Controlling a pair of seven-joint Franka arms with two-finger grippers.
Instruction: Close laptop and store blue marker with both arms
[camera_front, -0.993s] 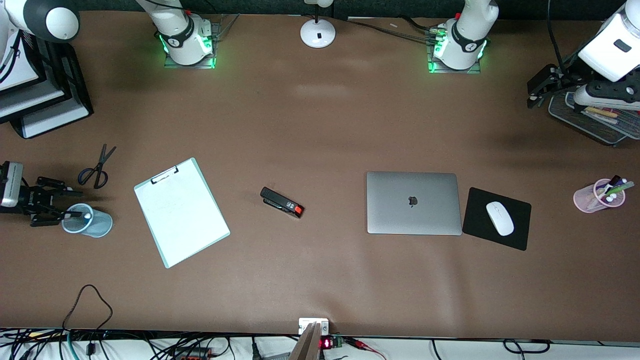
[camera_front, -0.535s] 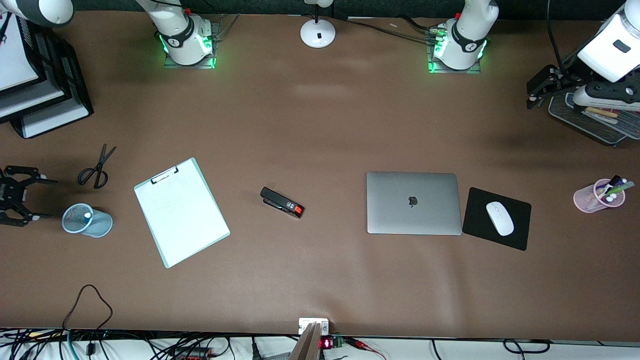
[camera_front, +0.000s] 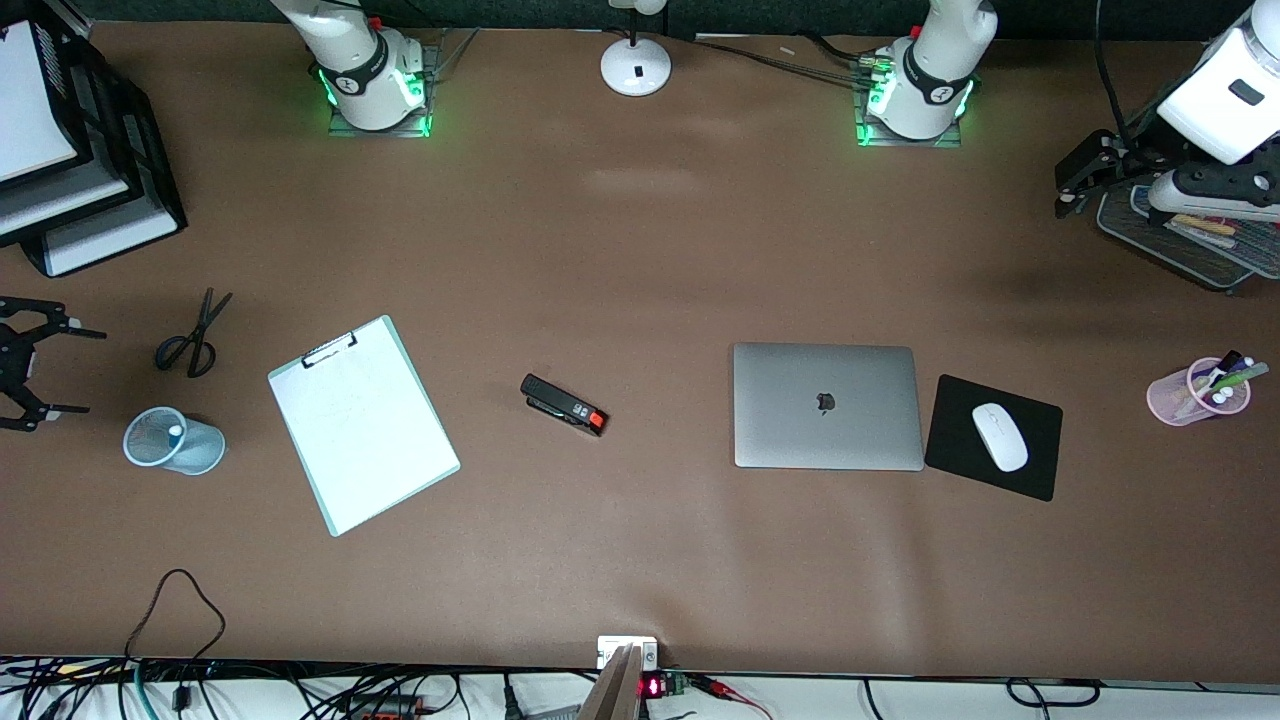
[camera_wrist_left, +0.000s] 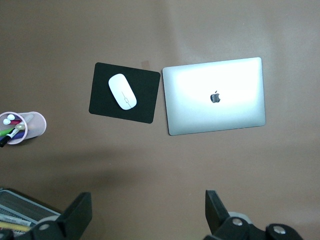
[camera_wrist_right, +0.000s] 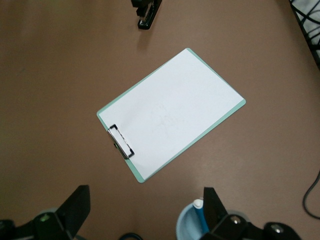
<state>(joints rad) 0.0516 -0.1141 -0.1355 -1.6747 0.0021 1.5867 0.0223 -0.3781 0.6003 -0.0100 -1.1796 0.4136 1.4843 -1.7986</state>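
laptop (camera_front: 827, 405) is lying flat with its lid down on the table (camera_front: 640, 250), logo up, just beside the black mouse pad (camera_front: 993, 437) with the white mouse (camera_front: 1000, 436) on it. so that half looks done. blue marker (camera_wrist_right: 199, 212) is standing in the blue mesh cup (camera_front: 172, 441) at the right arm's end, white tip up (only a sliver of blue barrel shows in the right wrist view).

right gripper (camera_front: 22, 365) is at the edge of the front view beside that cup, fingers spread wide, holding nothing. left gripper (camera_wrist_left: 147, 212) hangs over bare table near the mesh tray (camera_front: 1170, 245) at its own end, fingers spread and empty; that arm is waiting.

what's left, by my read, is just staying clear: the right gripper has already lifted well above the cup, so a finger doesn't clip the cup rim and tip it.

vs a second ago: right gripper was at the cup mouth with its fingers around the marker; now it has let go, opened and pulled up and away from the cup. cup, clipboard (camera_front: 362, 424) and stapler (camera_front: 564, 405) haven't budged.
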